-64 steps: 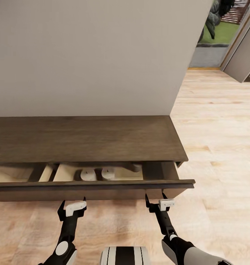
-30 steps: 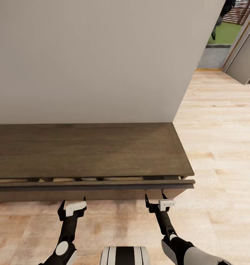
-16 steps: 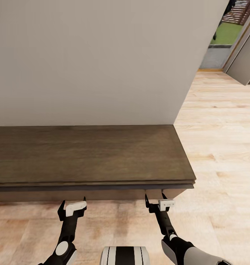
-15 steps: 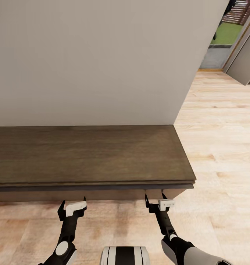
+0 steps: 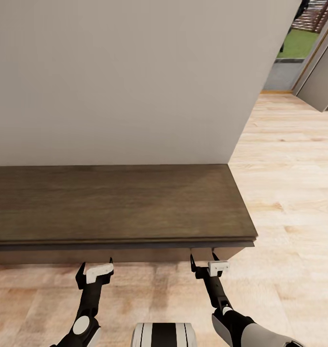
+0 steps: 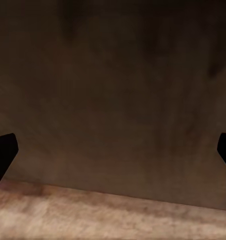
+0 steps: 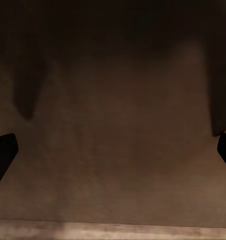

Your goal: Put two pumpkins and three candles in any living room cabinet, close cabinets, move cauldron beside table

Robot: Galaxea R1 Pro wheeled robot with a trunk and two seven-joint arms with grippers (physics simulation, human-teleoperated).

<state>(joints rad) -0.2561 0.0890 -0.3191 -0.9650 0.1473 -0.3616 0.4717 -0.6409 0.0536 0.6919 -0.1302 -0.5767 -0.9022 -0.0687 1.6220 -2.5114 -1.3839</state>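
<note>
Cabinet: the long dark brown wood cabinet (image 5: 116,202) stands against the pale wall (image 5: 125,77), its drawer front (image 5: 116,254) flush under the flat top – no beige lining or gap shows, so it reads as closed.
Left gripper: the left gripper (image 5: 94,270) sits low just in front of the drawer front, fingers spread apart and holding nothing; in the left wrist view the two dark fingertips (image 6: 3,152) sit at the frame's edges with brown wood between them.
Right gripper: the right gripper (image 5: 204,262) is likewise parted and empty, right up against the drawer front near the cabinet's right end; whether it touches the wood I cannot tell.
Pumpkins and candles: likely shut inside the drawer, though that is a judgement.
Step in hand: closing the cabinet looks done – at least this stretch of it.
Next move: back the arms and base away over the wooden floor (image 5: 289,193), then go and find the cauldron and bring it beside the coffee table; a wide pot probably calls for both grippers.
</note>
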